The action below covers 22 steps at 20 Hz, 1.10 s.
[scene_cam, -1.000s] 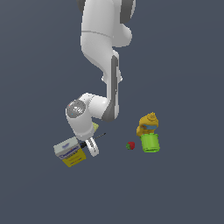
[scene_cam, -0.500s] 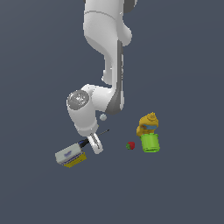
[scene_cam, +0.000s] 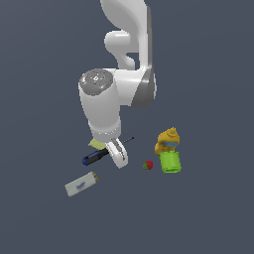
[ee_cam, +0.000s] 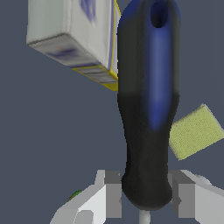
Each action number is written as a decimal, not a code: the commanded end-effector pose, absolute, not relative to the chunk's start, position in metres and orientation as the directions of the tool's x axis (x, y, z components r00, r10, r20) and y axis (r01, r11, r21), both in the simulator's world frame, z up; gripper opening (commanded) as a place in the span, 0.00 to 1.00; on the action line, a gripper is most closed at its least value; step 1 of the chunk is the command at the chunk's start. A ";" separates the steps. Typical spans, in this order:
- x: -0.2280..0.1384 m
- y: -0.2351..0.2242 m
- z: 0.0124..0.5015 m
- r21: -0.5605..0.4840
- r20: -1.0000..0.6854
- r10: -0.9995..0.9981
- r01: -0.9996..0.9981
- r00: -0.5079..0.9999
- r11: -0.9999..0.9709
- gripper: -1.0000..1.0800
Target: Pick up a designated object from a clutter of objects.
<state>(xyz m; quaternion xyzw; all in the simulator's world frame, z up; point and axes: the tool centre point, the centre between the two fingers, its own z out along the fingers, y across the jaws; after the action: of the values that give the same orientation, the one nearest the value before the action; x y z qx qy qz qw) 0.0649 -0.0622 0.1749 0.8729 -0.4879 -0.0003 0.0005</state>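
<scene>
Between hand (ee_cam: 144,205) fingers: screwdriver (scene_cam: 99,154), shaft apparently toward cup (scene_cam: 170,162).

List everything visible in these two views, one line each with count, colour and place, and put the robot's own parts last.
screwdriver: 1, black-and-blue handle with thin dark shaft, lying between the gripper's fingers, handle toward the exterior view's left
box: 1, white with yellow edge, lower left of the screwdriver in the exterior view
pad: 1, pale yellow, mostly hidden behind the arm in the exterior view
strawberry: 1, red, just left of the cup in the exterior view
cup: 1, green, at the exterior view's right
lump: 1, orange-yellow, right behind the cup
arm: 1, white and grey, bent down over the clutter
gripper: 1, white and grey, fingers on both sides of the handle's end
</scene>
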 end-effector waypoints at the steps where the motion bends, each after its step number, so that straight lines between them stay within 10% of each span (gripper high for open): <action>1: 0.068 -0.051 0.205 0.001 0.001 -0.852 -0.852 0.523 -0.523 0.00; 22: 0.097 0.021 0.376 0.000 0.000 -0.851 -0.851 0.525 -0.525 0.00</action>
<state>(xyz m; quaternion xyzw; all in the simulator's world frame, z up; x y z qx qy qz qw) 0.0962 0.0183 0.3696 0.8734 -0.4870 0.0002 0.0003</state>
